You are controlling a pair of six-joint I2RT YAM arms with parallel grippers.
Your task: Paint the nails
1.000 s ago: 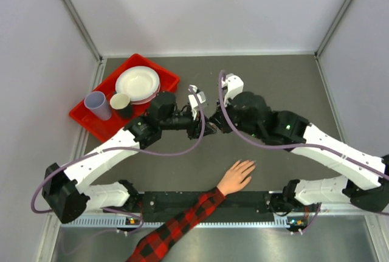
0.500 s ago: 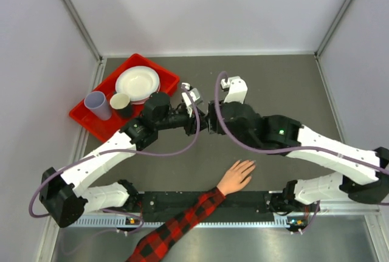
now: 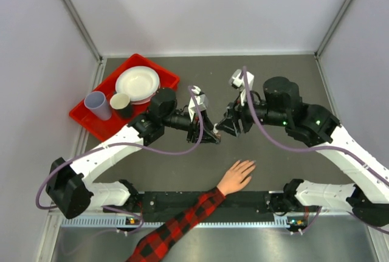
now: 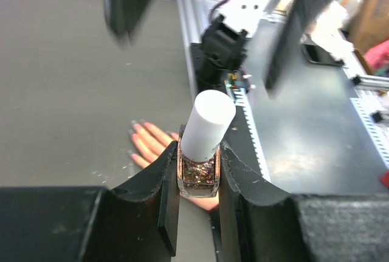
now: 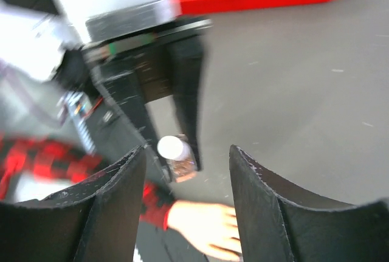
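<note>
The left hand (image 4: 198,160) squeezes a small glitter polish bottle (image 4: 199,168) with a white cap (image 4: 206,119). The right hand (image 5: 186,168) is open, near the bottle. The nails (image 3: 250,165) are on a person's spread fingers (image 3: 243,168), flat on the surface (image 3: 279,79), near the bottle.

- My left tool (image 3: 213,135) is clamping a glitter bottle (image 4: 197,174) mid-worktop (image 3: 285,73). My right tool (image 3: 230,123) is hanging just beside it with jaws apart, leaving a narrow gap between us.
- The hand (image 3: 236,177) is lying near, toward my bases, blocking that strip.
- The red tray (image 3: 170,78) is crowding the far left.
- Bare worktop is showing at far right.
</note>
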